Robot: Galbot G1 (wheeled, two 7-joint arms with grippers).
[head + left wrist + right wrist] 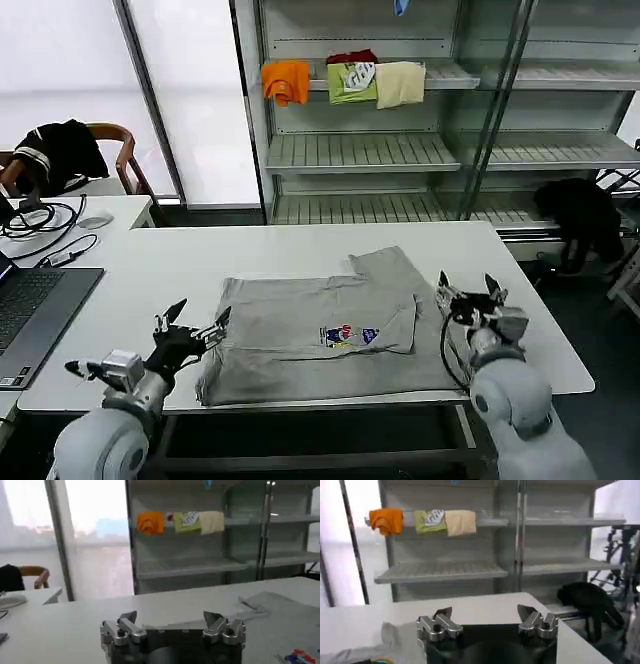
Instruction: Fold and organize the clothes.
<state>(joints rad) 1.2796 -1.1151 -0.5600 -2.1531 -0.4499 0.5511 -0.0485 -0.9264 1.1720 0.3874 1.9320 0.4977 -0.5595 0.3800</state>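
Light grey short-sleeved T-shirt [320, 335] of soft fabric, partly folded, lying mid-table on the white tabletop [180, 265], one sleeve reaching toward 12 o'clock. Left gripper [192, 333], fingers spread, empty, sits at the garment's 9 o'clock edge; right gripper [468, 295], likewise spread and empty, sits at its 3 o'clock edge. Likely step: pinching opposite edges for the next fold. Both grippers should catch every fabric layer at matching points, lift evenly and lay the fold flat, avoiding bunching. The small multicoloured chest print [350, 336] is too small to read; no other writing is legible.
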